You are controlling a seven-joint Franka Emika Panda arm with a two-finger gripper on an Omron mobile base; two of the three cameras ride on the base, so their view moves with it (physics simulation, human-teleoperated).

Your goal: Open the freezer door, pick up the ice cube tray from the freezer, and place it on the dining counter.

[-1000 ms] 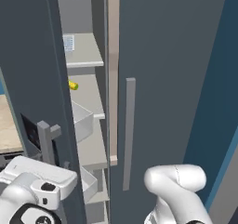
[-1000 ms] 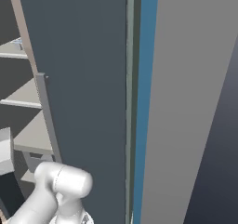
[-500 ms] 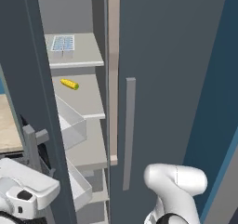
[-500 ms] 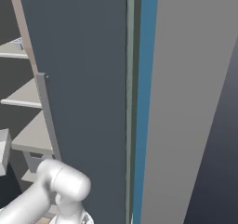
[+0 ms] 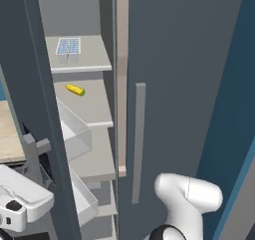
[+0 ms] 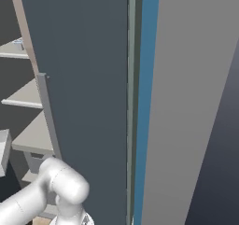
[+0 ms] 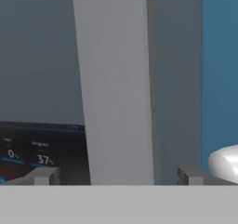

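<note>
Hand view shows your gripper (image 7: 116, 175) fingers apart, straddling the freezer door (image 5: 30, 84) bar handle (image 7: 116, 88); the ice cube tray (image 5: 68, 47) sits on the freezer's (image 5: 84, 114) top shelf above the yellow item (image 5: 75, 89), so a slipping handle could stall the door.

1. The freezer door (image 5: 30, 84) is slate-blue; its handle (image 7: 114, 86) is light grey, and its display (image 7: 42, 153) is black with white numerals.
2. The ice cube tray (image 5: 68, 47) is white with a grid of pale blue cells.
3. The freezer (image 5: 84, 114) has light grey shelves and a darker grey back wall.
4. A small oblong item (image 5: 75, 89) on the second shelf is yellow.
5. The plain door (image 5: 189, 74) is slate-blue with a grey bar handle (image 5: 137, 142).
6. The claw (image 7: 116, 175) has dark grey fingertips (image 7: 42, 175).
</note>
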